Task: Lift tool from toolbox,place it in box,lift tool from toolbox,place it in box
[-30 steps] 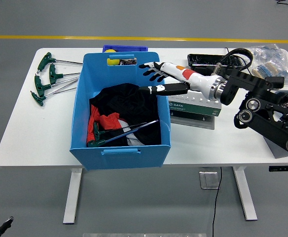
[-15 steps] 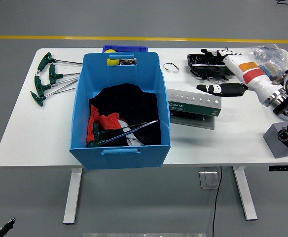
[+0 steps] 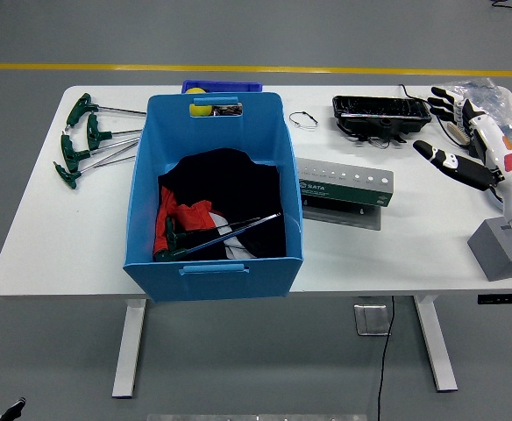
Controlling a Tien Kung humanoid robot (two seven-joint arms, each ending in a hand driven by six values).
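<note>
A blue box (image 3: 146, 189) stands mid-table holding black and red cloth and two green-handled T wrenches (image 3: 216, 235). Several more green-handled T wrenches (image 3: 85, 136) lie on the table to its left. A green tool holder (image 3: 344, 186) lies just right of the box. My right hand (image 3: 440, 123) is open and empty, fingers spread, at the far right of the table beside a black tray (image 3: 380, 112). My left arm is out of view except for the tip of the hand at the bottom left corner.
A yellow ball (image 3: 202, 110) sits at the box's back rim, with a dark blue bin (image 3: 224, 85) behind it. A small wire ring (image 3: 304, 119) lies near the tray. A plastic bag (image 3: 484, 95) and a grey block (image 3: 500, 247) are at the right edge.
My right hand has swung from over the blue box's right rim across the tool holder to the table's far right, empty and open throughout. The wrenches lie in the box unchanged.
</note>
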